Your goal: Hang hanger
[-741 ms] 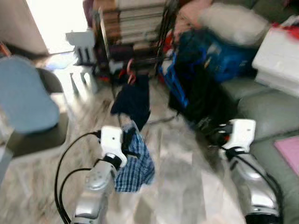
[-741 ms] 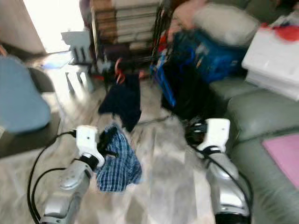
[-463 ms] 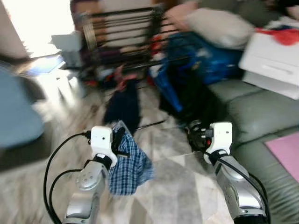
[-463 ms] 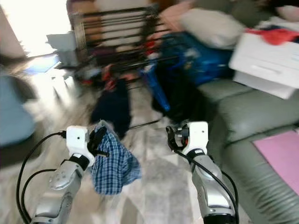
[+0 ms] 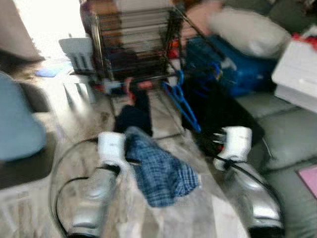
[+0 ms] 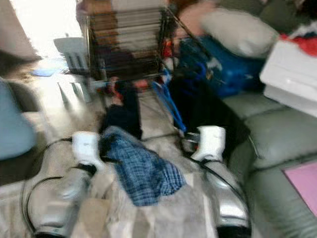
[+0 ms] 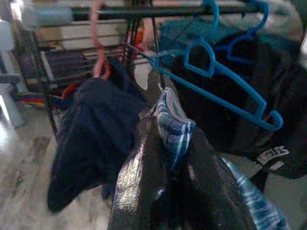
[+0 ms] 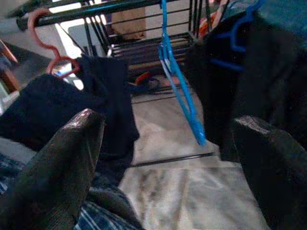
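My left gripper [image 7: 170, 139] is shut on a fold of a blue plaid garment [image 5: 161, 171], which hangs from it and trails to the right. A bare blue hanger [image 7: 220, 76] hangs from the black rail [image 7: 144, 12] of the clothes rack just beyond that gripper. A pink hanger [image 7: 98, 48] on the same rail carries a dark navy garment [image 7: 91, 134]. My right gripper [image 8: 168, 122] is open, its fingers [image 8: 62, 163] wide apart, facing the blue hanger [image 8: 180, 81]. A black garment [image 8: 249, 81] hangs further along on another blue hanger.
The black wire rack [image 5: 133, 44] stands ahead on the pale stone floor. A grey-green sofa [image 5: 277, 124] with a blue bag [image 5: 233, 64], pillow and white box lies to the right. A blue-cushioned chair [image 5: 20, 124] is on the left, a white stool [image 5: 79, 52] behind it.
The head views have shifted and are blurred, with the rack now closer. The plaid garment has swung out to the right under my left gripper. Both arms sit about as high in view as before.
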